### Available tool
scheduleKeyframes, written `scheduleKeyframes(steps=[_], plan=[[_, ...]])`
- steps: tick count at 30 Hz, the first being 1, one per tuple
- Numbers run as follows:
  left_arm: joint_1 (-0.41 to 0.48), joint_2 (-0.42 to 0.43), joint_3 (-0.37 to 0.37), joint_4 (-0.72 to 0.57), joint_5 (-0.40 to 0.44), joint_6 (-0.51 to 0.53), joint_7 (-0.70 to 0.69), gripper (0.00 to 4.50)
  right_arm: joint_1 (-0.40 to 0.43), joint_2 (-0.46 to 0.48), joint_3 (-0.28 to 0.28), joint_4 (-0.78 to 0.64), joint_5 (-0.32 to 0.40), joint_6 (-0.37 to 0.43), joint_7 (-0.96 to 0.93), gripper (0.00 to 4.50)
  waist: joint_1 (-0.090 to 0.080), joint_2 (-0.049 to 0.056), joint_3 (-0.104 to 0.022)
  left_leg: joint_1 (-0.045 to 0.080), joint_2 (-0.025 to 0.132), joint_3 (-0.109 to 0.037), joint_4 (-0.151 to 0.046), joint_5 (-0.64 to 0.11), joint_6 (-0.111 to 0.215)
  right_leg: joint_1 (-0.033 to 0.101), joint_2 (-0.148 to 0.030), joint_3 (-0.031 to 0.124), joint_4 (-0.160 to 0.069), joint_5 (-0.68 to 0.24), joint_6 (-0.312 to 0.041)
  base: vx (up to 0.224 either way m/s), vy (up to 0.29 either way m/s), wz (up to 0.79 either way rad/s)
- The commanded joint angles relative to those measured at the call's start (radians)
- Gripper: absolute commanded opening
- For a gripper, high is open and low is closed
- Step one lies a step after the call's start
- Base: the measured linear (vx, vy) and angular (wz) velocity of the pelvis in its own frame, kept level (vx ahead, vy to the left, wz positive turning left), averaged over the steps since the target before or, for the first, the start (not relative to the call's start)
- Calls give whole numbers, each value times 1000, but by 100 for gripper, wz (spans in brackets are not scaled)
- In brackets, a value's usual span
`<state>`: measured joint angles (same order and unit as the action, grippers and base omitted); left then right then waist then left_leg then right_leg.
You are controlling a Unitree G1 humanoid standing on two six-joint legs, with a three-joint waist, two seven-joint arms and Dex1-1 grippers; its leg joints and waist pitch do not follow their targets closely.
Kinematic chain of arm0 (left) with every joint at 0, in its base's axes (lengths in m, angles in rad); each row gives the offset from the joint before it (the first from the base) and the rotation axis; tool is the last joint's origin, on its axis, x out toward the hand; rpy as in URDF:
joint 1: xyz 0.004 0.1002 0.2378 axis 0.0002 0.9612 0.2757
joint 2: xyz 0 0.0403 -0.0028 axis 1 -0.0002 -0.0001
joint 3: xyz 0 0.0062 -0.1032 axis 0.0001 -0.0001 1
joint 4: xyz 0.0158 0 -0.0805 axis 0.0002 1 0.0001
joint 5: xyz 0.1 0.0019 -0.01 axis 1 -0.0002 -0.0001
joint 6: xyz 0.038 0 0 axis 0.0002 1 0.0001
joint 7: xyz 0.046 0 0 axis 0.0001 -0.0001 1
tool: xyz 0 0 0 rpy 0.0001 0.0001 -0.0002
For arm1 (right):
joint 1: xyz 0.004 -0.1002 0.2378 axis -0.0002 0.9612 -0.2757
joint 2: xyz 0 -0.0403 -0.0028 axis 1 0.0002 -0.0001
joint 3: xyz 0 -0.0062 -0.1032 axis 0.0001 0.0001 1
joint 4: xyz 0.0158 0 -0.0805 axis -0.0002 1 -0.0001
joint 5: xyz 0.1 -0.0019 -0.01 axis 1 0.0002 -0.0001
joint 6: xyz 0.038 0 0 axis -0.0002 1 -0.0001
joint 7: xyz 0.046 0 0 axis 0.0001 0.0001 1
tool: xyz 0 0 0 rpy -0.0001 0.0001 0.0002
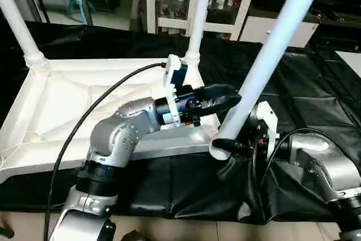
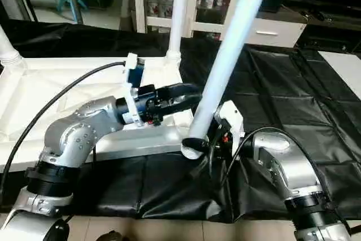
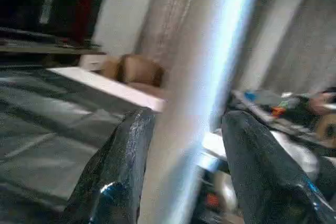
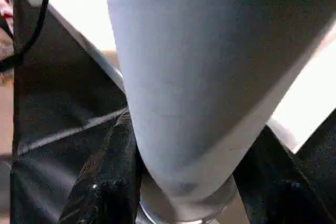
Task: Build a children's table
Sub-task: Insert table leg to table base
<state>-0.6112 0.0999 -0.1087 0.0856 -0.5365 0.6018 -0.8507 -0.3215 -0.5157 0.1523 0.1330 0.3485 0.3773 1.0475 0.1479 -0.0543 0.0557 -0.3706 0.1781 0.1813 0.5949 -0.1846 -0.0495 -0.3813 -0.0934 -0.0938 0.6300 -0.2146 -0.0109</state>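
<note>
Left eye view: three legs; two socketed upright in top; right jaws clamped on tilted leg, left jaws open around it.

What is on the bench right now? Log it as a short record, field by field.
tabletop: white, ribbed underside up, on the black-draped worktable
fitted legs: two, upright in far corner sockets
loose leg: tilted, threaded end at the near right corner
left gripper: open around the loose leg
right gripper: shut on the loose leg near its base
</note>
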Motion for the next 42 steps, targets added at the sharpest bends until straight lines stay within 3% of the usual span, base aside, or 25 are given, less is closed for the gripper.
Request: scheduleKeyframes(steps=[1,4,5,11,15,16,23,26,28,32,39,40,42], plan=[[-37,-17,-15,32,51,-30,57,240,-12,-9,12,-19,-19,-11,-1,196,2,-9,-64,14,61,-22,-67,-116,31,51,-76,61,-76,-83,-191,0,0,0],[-52,-24,-12,45,56,-39,68,240,-22,-9,15,-29,-17,-1,-2,196,2,-10,-65,12,59,-22,-64,-104,36,51,-75,60,-73,-61,-196,0,0,0],[-53,-26,-13,37,50,-36,63,240,-25,-12,19,-32,-20,7,2,196,2,-16,-66,10,59,-22,-64,-97,40,53,-76,60,-71,-55,-198,0,0,0],[-38,-49,-15,-41,-25,0,12,240,-42,-28,43,-41,-24,69,25,196,3,-15,-64,12,61,-20,-62,-85,53,50,-76,59,-68,-47,-220,0,0,0],[0,-18,-34,-119,-118,88,-74,240,-62,-14,22,-34,-5,92,7,196,5,-17,-63,12,62,-17,-63,-91,42,46,-76,60,-66,-55,-238,0,0,0],[10,0,-44,-129,-128,114,-92,240,-65,-18,21,-37,-3,91,12,195,3,-18,-62,14,61,-18,-64,-100,41,47,-73,59,-68,-66,-227,0,0,0],[9,29,-50,-114,-77,93,-85,240,-72,-35,31,-56,-4,102,44,195,5,-21,-61,16,61,-19,-67,-109,22,47,-74,61,-71,-92,-200,0,0,0],[-30,-3,-51,-44,17,11,28,240,-69,-41,62,-81,-24,109,53,195,5,-29,-62,15,62,-21,-65,-94,24,49,-74,61,-70,-55,-198,0,0,0],[-44,-17,-40,-21,33,-4,58,240,-72,-32,63,-87,-23,115,44,195,7,-28,-64,14,61,-23,-65,-90,25,52,-76,61,-69,-54,-185,0,0,0],[-53,-20,-28,-16,27,-3,64,240,-77,-25,62,-86,-25,114,40,195,8,-32,-64,13,61,-21,-63,-80,22,51,-77,60,-65,-28,-204,0,0,0],[-33,-27,-20,-62,-36,32,16,240,-82,-21,54,-87,-30,110,22,195,9,-28,-63,16,62,-21,-64,-100,15,50,-76,60,-66,-43,-212,0,0,0],[-30,-26,-19,-66,-42,38,12,222,-81,-21,52,-86,-31,109,20,195,9,-21,-63,17,62,-21,-64,-101,13,49,-76,60,-65,-38,-214,0,0,0],[-30,-23,-17,-61,-47,49,12,204,-82,-21,48,-84,-36,105,16,195,9,-23,-63,17,62,-21,-65,-107,10,49,-75,60,-67,-39,-213,0,0,0]])
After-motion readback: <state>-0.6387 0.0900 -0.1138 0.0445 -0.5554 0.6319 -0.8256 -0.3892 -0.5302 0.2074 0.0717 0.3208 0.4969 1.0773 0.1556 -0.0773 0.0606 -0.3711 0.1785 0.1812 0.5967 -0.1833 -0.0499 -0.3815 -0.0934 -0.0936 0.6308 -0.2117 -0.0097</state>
